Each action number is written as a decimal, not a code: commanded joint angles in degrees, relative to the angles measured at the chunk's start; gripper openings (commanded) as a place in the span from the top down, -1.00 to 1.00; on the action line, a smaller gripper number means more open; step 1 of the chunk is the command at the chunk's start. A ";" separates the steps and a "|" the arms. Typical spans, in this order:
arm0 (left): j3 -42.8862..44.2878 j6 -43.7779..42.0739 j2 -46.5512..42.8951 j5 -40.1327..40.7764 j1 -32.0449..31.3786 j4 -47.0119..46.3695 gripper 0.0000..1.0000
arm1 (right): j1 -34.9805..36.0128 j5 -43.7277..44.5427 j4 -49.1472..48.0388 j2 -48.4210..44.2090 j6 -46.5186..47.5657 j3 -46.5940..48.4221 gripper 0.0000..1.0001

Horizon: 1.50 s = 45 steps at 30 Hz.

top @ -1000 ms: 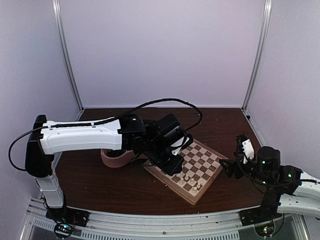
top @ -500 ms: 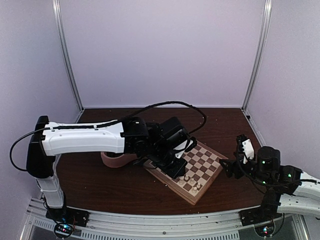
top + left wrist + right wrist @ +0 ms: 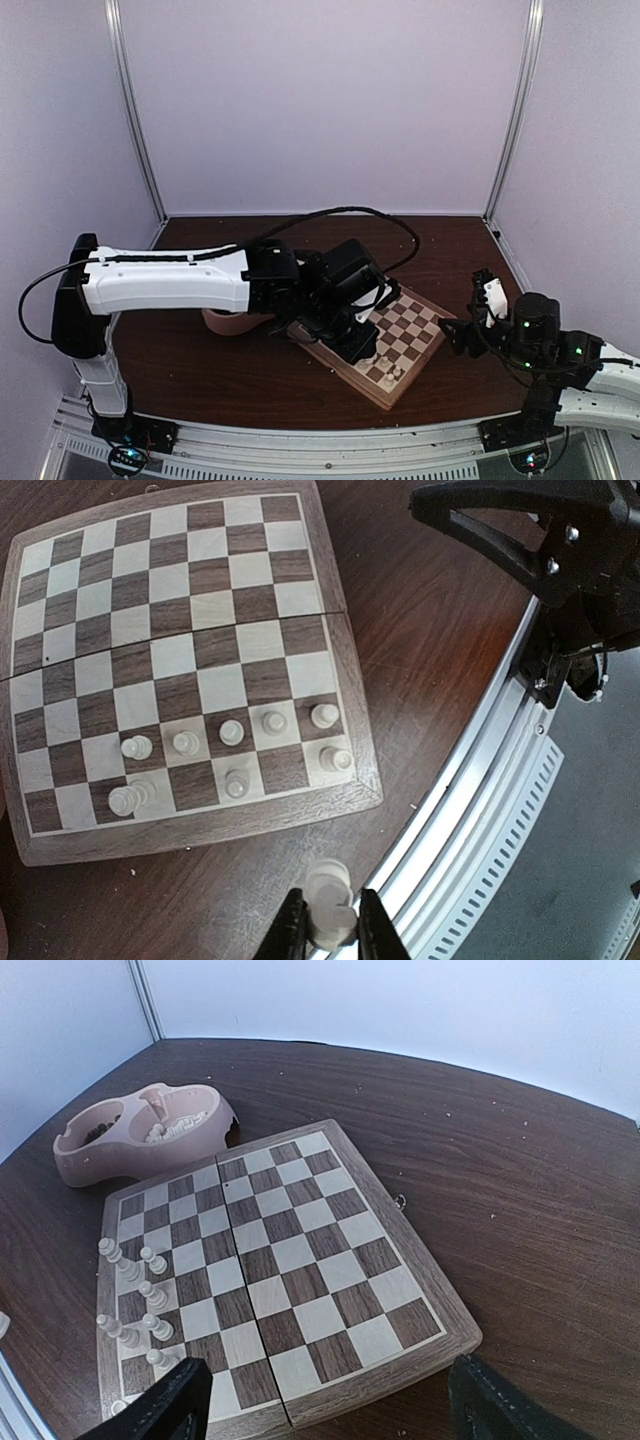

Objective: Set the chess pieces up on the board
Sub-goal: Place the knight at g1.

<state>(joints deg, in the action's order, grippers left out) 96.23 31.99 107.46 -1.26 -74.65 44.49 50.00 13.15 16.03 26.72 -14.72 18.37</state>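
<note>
Dark table (image 3: 200, 370), board (image 3: 415, 325) angled on it mid-right, no dark chessmen placed. Pink dish (image 3: 90, 1155) near the board's far-left corner, loose pieces in both bowls, seemingly dark in one and cream in the other, readable only from right wrist view. Left gripper (image 3: 325, 935) clenched on a cream piece (image 3: 328, 910), hovering just off the board edge nearest the rail. Right gripper (image 3: 325, 1415) spread wide, grasping nothing, parked beside the board's right side. Chess pieces (image 3: 232, 732): about nine cream ones upright in the two rows along one edge. Judged early: rest of cream side plus whole dark side left. Top view half-hides placed pieces behind left arm; held piece clear only from left wrist
</note>
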 commanded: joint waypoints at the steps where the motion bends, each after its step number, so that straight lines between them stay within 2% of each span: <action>1: -0.83 -0.95 1.10 0.38 -0.31 -2.54 0.74 | -0.25 0.98 -0.87 0.02 0.31 0.22 -0.69; 24: 0.01 -3.99 10.16 -0.81 -0.67 -7.65 0.80 | -0.25 0.92 -0.72 -0.88 0.30 0.00 -0.69; 30: 0.43 -4.51 11.30 2.81 -0.65 -8.86 0.80 | -0.28 0.81 -0.67 -0.96 0.31 0.00 -0.69; 45: 3.08 -6.01 14.92 3.88 -0.61 -9.09 0.81 | -0.26 0.82 -0.56 -1.32 0.32 -0.09 -0.69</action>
<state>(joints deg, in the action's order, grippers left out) 97.23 27.33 120.97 1.41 -75.02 37.26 50.00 13.15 16.03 26.02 -14.72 18.37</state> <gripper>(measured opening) 0.158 0.848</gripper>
